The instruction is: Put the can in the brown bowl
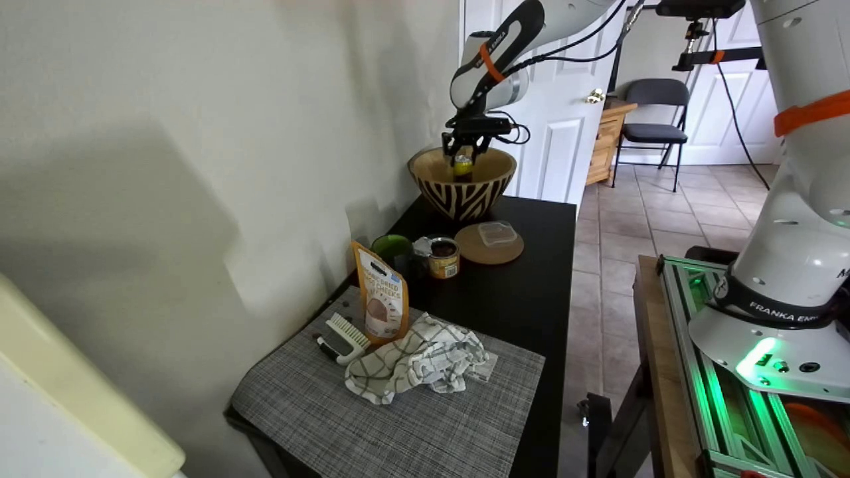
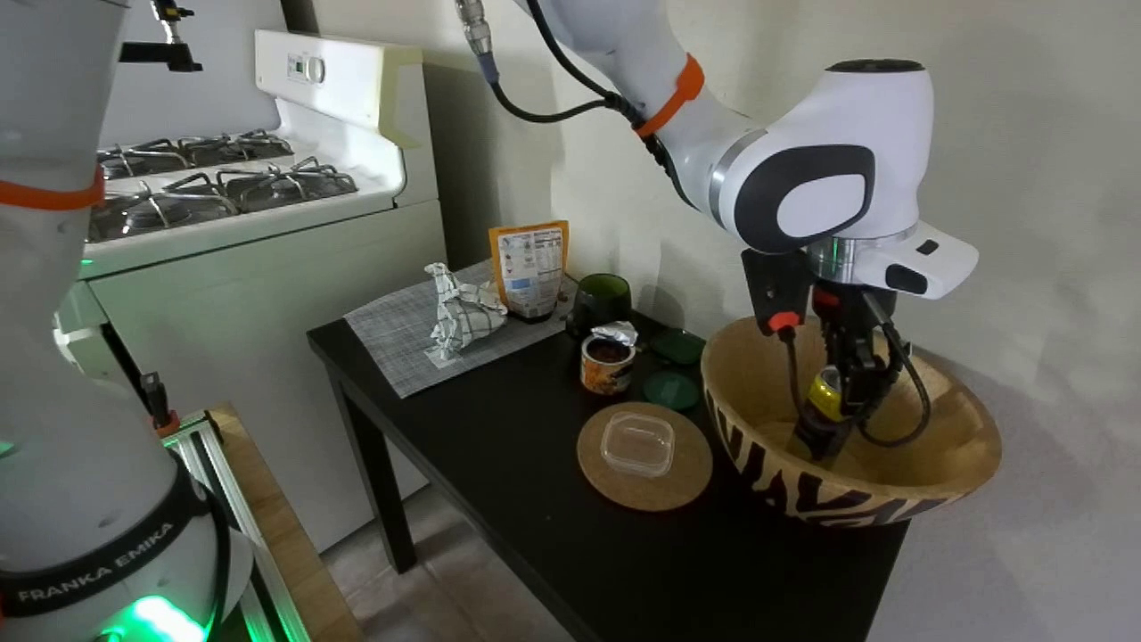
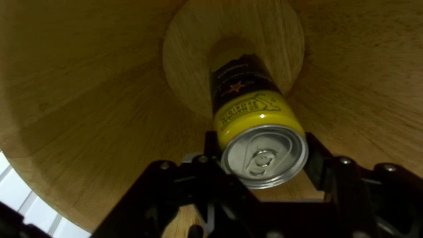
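The can (image 3: 254, 109) has a yellow upper band, a dark lower body and a silver top with a pull tab. It is inside the brown bowl (image 1: 458, 199), tilted, and shows in both exterior views (image 1: 463, 170) (image 2: 825, 401). The bowl is large and tan with dark zebra-like stripes; its wall shows in an exterior view (image 2: 758, 464). My gripper (image 3: 261, 142) reaches down into the bowl with a finger against each side of the can near its top. The can's lower end points at the bowl floor; whether it touches the floor I cannot tell.
Near the bowl on the dark table (image 2: 535, 499) are a round tan board (image 2: 646, 495) with a clear plastic tub (image 2: 638, 443), an opened tin (image 2: 608, 366), a green cup (image 2: 602, 301) and green lids (image 2: 670, 390). A pouch (image 1: 383, 299), brush (image 1: 345, 340) and cloth (image 1: 418, 358) lie farther off.
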Robot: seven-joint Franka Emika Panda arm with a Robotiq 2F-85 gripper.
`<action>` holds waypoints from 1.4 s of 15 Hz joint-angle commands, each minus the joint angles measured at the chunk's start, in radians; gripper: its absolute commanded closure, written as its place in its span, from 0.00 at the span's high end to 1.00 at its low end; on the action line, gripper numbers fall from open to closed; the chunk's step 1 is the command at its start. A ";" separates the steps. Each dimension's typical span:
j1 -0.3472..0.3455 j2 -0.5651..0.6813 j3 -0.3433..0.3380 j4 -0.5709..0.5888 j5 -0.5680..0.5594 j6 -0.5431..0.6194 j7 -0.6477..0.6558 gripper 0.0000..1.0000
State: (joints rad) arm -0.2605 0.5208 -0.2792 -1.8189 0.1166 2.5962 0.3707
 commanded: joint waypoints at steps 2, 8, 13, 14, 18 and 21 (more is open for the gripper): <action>0.025 -0.027 -0.017 -0.050 0.000 0.035 0.031 0.38; 0.049 -0.030 -0.038 -0.066 -0.014 0.046 0.055 0.88; 0.066 -0.073 -0.065 -0.086 -0.035 0.018 0.072 1.00; 0.064 -0.102 -0.062 -0.099 -0.033 0.001 0.059 1.00; 0.016 -0.293 -0.005 -0.193 -0.002 -0.077 -0.123 1.00; 0.014 -0.264 -0.006 -0.139 -0.010 -0.072 -0.157 1.00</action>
State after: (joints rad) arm -0.2366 0.2537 -0.2951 -1.9619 0.1109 2.5260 0.2096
